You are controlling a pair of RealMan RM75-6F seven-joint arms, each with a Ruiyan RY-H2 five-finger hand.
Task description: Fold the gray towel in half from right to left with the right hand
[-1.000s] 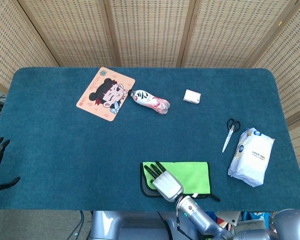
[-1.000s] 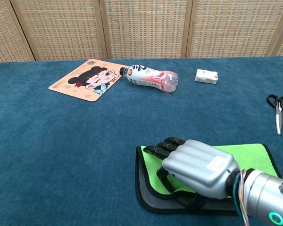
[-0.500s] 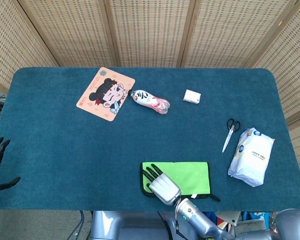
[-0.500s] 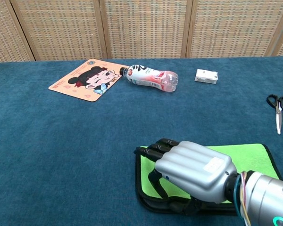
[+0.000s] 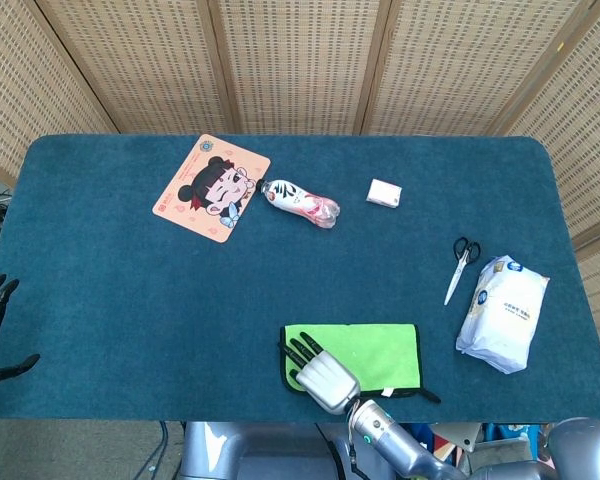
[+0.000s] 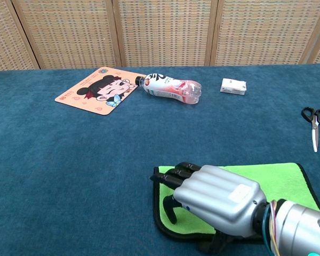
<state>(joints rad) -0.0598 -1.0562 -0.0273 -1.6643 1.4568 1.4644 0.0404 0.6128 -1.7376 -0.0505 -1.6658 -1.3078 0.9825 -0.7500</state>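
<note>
The towel (image 6: 256,184) lies doubled, green face up, at the table's (image 5: 130,300) near edge, scissors (image 5: 460,268) well to its right. Right hand (image 6: 213,194) rests on its left end, fingers (image 6: 176,175) loosely spread, grasping nothing. Fold looks done; next, lift clear.
</note>
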